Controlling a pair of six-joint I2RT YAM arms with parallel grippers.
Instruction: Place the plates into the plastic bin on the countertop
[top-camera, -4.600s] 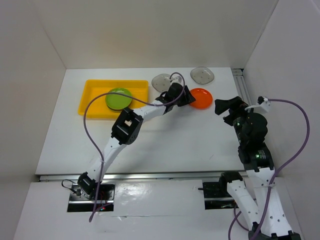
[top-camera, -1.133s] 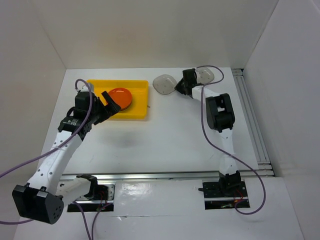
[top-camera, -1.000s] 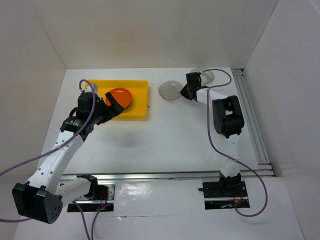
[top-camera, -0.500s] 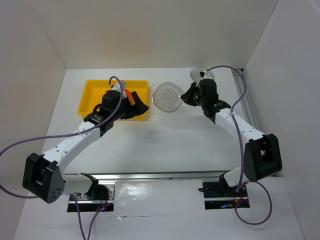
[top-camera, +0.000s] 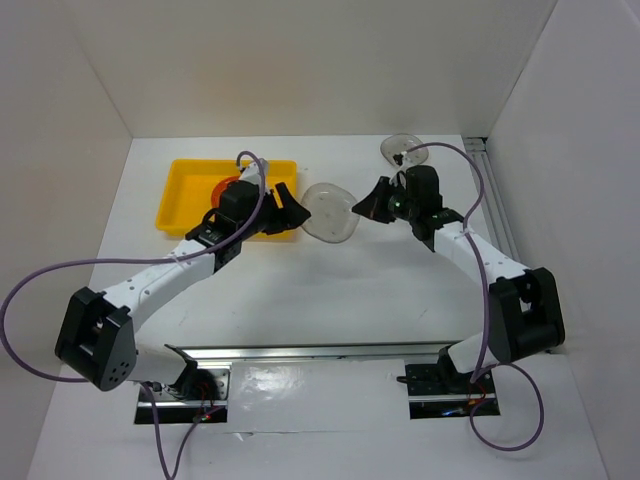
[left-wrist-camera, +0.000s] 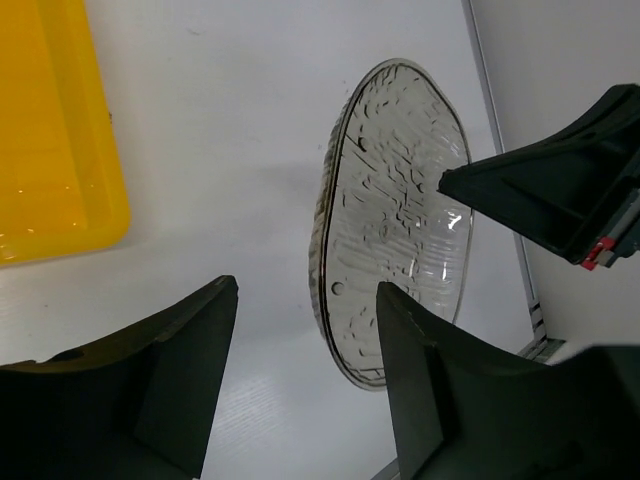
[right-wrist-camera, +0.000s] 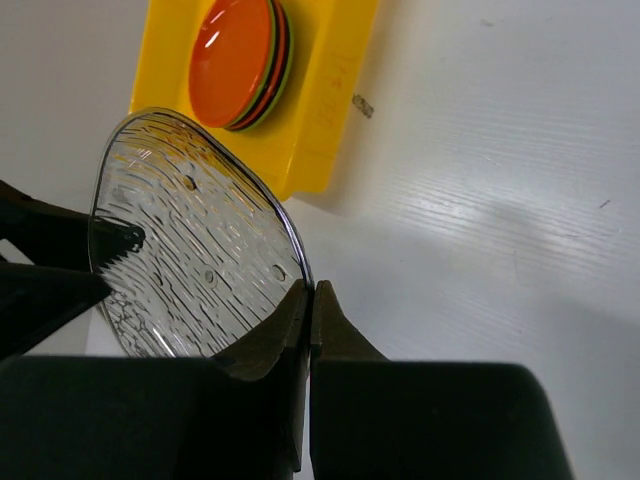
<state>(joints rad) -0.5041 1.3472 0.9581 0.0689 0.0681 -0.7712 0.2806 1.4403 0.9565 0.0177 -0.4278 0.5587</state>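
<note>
At frame centre, grey plate (top-camera: 330, 212) tilted, right rim clamped in right gripper (top-camera: 366, 208); left gripper (top-camera: 291, 209), jaws spread, just beside its left rim, near the bin (top-camera: 178, 200).

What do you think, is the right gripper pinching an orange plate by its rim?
No. The right gripper pinches a grey plate by its rim, not an orange one; the right wrist view shows it. The orange plate lies in the yellow bin.

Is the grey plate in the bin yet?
No, the right gripper pinches the grey plate by its rim, outside the yellow bin.
</note>
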